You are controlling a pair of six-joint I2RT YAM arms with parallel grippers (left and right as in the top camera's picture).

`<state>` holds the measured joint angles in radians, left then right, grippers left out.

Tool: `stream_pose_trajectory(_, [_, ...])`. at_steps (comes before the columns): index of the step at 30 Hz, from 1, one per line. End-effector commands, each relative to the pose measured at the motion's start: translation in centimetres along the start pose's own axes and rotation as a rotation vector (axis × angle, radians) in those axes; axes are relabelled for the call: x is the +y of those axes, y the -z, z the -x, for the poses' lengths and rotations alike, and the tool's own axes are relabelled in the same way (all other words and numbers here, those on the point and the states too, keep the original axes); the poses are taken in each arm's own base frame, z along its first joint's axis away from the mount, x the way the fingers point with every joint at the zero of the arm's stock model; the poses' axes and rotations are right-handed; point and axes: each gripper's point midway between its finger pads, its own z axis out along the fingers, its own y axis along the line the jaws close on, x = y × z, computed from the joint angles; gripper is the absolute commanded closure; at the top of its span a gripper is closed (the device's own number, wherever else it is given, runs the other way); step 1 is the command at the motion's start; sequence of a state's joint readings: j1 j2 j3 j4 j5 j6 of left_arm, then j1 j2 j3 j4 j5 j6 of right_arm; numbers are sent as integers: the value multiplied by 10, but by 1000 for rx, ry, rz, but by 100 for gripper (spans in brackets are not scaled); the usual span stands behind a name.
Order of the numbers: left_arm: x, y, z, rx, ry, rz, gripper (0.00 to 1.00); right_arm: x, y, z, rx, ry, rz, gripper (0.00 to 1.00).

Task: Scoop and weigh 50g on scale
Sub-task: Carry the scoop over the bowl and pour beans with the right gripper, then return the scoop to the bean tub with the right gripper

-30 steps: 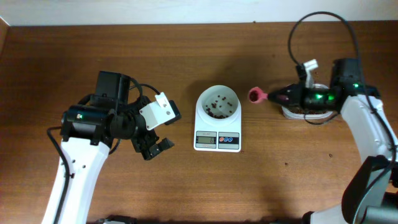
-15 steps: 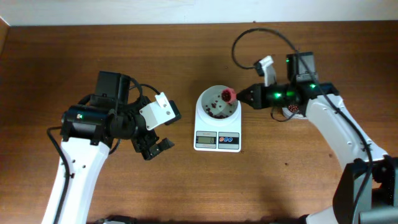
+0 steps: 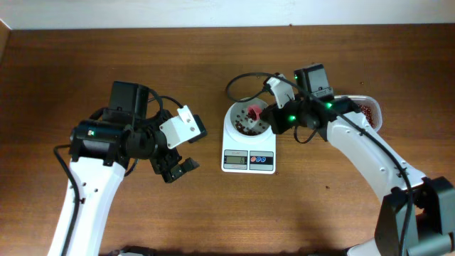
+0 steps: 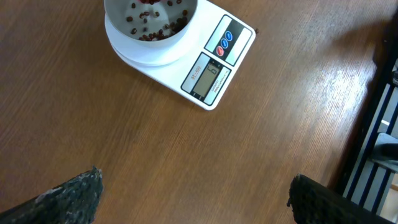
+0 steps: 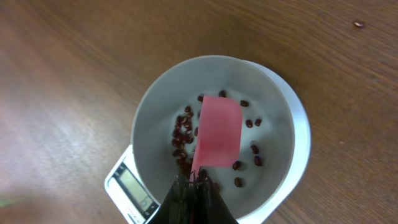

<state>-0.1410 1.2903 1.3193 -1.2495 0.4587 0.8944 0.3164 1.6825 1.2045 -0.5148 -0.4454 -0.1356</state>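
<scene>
Two arms: your left one hangs over the left half of the table (image 3: 85,64); your right one reaches in over the scale (image 3: 248,161) from the right.
Task item: the scale sits mid-table, display and buttons toward the near edge, with its white bowl (image 3: 237,114) on the far end.
In the bowl: red beans (image 5: 182,132) lie scattered on the bottom, with plenty of white showing between them.
Right tool: your right gripper (image 3: 270,118) has its fingers pressed together on the handle of the pink scoop (image 5: 217,130).
Scoop position: its head is inside the bowl's rim, above the beans. Your wrist camera shows only a flat pink face, and you cannot tell whether it touches them.
Left tool: your left gripper (image 3: 178,169) has its jaws wide apart, holds nothing, and is well left of the scale.
Display: grey and too small to read with confidence.
Supply: the clear tub (image 3: 370,110) of beans sits at the right, partly hidden behind your right arm.
Stray: one loose bean (image 5: 359,24) lies on the wood beyond the bowl.
</scene>
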Motion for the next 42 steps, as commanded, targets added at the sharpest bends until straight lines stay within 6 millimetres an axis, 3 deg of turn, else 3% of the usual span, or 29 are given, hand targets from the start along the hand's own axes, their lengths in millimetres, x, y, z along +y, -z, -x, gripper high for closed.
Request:
stream_pose_trajectory(1, [0,2,2,-6,-11,1,1,-5,13,12,-18,64,-129,96])
stream_pose_trajectory(5, [0,2,2,-6,-11,1,1,12,23,16,-31,145,-115,96])
stream_pose_trajectory(9, [0,2,2,-6,-11,1,1,11,28,19,-35,174,-180,96])
stream_pose_trajectory(15, [0,2,2,-6,-11,1,1,28,22,14,-5,267,-152,96])
stream_pose_trajectory(25, [0,2,2,-6,-12,1,1,28,24,17,-16,271,-156,96])
stream_pose_trajectory(29, [0,2,2,-6,-11,1,1,14,29,25,-50,241,-187,96])
stream_pose_trajectory(32, [0,2,2,-6,-12,1,1,33,26,22,-50,234,-86,96])
stream_pose_trajectory(34, [0,2,2,-6,-11,1,1,23,27,21,-41,229,-139,96])
stream_pose_trajectory(38, [0,2,2,-6,-11,1,1,10,39,30,-79,127,-176,96])
stream_pose_trajectory(40, [0,2,2,-6,-11,1,1,7,54,38,-120,67,-188,96])
stream_pose_trajectory(42, [0,2,2,-6,-11,1,1,3,85,50,-202,24,-216,96])
